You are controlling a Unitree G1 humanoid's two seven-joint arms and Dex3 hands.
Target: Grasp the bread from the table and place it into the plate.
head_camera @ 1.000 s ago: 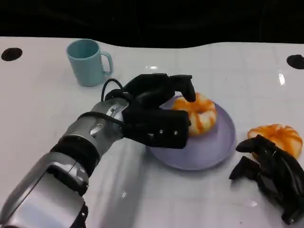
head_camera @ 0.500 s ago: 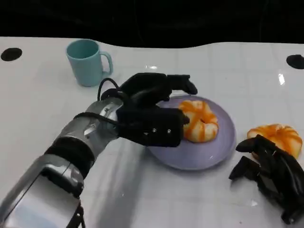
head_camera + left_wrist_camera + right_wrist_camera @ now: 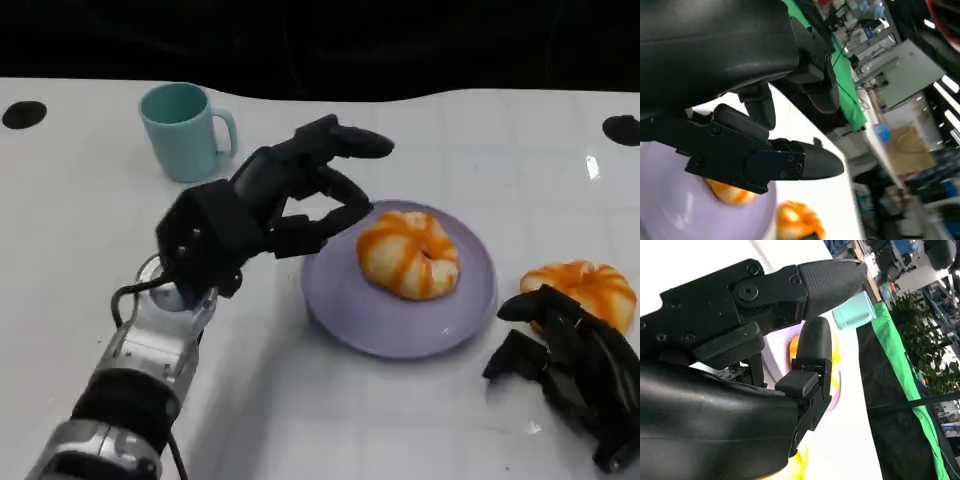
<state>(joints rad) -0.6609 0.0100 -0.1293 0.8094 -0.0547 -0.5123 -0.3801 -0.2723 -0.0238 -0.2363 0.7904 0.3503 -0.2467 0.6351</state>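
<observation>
One orange-striped bread (image 3: 408,253) lies on the lavender plate (image 3: 400,335) at the table's centre right, with nothing touching it. My left hand (image 3: 270,200) hovers just left of the plate, fingers spread and empty, its fingertips (image 3: 350,212) a short gap from the bread. The left wrist view shows the same bread (image 3: 732,195) on the plate (image 3: 670,210) beyond my fingers (image 3: 790,162). A second bread (image 3: 585,290) sits on the table right of the plate. My right hand (image 3: 570,370) rests beside it at the lower right, holding nothing.
A teal mug (image 3: 185,130) stands at the back left, behind my left hand, and also appears in the right wrist view as the mug (image 3: 855,310). Black round holes (image 3: 24,113) mark the table's far corners. The white table's far edge runs along the dark background.
My left hand has let go of the bread on the plate and drawn back to the left and upward with its fingers apart. The right hand has not moved.
</observation>
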